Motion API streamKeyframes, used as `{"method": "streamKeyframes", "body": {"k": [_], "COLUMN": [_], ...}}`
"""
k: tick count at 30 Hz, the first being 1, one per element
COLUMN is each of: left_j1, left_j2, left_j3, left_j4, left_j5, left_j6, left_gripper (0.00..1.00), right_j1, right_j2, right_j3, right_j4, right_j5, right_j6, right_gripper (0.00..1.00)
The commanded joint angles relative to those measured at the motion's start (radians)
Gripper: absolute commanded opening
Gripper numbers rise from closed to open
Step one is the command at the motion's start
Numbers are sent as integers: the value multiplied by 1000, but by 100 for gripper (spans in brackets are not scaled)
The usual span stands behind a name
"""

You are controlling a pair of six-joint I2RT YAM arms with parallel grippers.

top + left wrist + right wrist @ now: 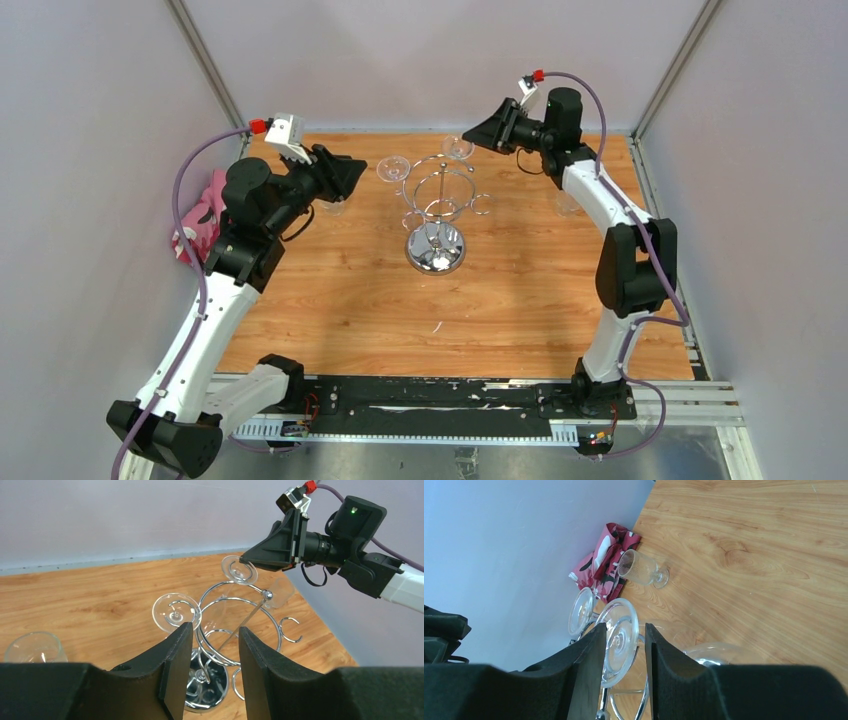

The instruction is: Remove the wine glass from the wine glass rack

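Right gripper (625, 630) flanks the hanging wine glass (620, 614) foot, possibly touching.

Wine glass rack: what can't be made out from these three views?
- Top external: the hooks of the wine glass rack and the clear bowls hanging on it are too small to tell apart.
- Right wrist: whether the right gripper touches the wine glass. Its pads cover the foot's edges, and the bottom edge cuts off the hook.
- Left wrist: the rack base is partly behind the left gripper.
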Motion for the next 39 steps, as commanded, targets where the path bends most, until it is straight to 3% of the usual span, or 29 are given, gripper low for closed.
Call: {"method": "streamKeyframes", "body": {"k": [1,18,30,39], "left_j1": [-6,-6,-6,-6], "left_j2": [-5,6,-1,-6], "left_j3": [-3,-1,-5,-11], "left_j4": [-1,-10,-23,-13], "left_j5": [-15,-24,-42,-40], "left_j6": [23,27,29,23], "left_gripper": [44,45,45,45], "right_j1": [7,22,56,65], "right_j2": [32,22,52,12], "right_j3": [62,116,200,129], "right_j4": [-35,-64,-296,-351], "right_j5": [-22,-65,-100,-94], "right_j6": [-27,-33,-158,-215], "right_gripper": [39,38,39,36]}}
